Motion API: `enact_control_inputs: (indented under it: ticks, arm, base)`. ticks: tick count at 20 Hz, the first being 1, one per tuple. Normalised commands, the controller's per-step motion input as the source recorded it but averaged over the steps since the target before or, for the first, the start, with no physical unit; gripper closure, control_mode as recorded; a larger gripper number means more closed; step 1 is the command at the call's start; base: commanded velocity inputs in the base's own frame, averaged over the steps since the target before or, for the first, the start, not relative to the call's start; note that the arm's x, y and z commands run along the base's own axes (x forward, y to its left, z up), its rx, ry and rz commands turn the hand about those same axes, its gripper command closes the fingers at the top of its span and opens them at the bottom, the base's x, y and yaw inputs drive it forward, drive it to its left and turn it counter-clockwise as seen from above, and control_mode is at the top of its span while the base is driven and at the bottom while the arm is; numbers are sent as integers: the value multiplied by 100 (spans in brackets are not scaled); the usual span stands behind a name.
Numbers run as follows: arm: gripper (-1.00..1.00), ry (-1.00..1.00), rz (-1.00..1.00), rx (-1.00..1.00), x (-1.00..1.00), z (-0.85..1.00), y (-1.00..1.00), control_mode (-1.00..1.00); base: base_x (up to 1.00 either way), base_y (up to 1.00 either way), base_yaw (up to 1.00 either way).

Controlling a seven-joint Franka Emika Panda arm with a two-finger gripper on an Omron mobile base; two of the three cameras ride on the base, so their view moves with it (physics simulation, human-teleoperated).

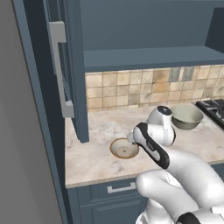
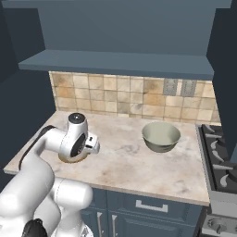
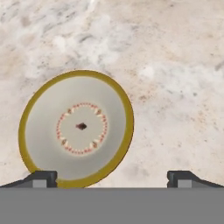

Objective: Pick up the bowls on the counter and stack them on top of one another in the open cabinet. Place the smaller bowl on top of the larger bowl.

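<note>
The smaller bowl (image 1: 124,148) (image 3: 76,129), cream inside with a tan rim, sits on the marbled counter (image 1: 98,127) near its front left. My gripper (image 3: 112,177) hangs open directly above it, with one fingertip over the bowl's near rim and the other over bare stone beside it. In the right base view the arm covers most of this bowl (image 2: 69,160). The larger bowl (image 1: 186,116) (image 2: 160,136) stands upright farther right on the counter. The open cabinet's shelf (image 1: 148,59) (image 2: 115,62) runs above the tiled wall.
The cabinet door (image 1: 70,65) swings out over the counter's left end, its grey bar handle (image 1: 59,70) facing me. A stove (image 1: 214,107) (image 2: 221,157) borders the counter on the right. Dark blue drawers (image 2: 152,206) lie below.
</note>
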Motion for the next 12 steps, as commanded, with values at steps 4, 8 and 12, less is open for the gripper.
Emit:
enact_control_inputs:
  ticks: [4,8,12]
  arm:
    - [-100,-1,1,0,19,-21,1,-100]
    - [-100,-1,0,0,0,0,-1,-100]
    - [-100,0,0,1,3,-9,-1,-100]
  base:
    - [0,0,0]
    - [0,0,0]
    - [0,0,0]
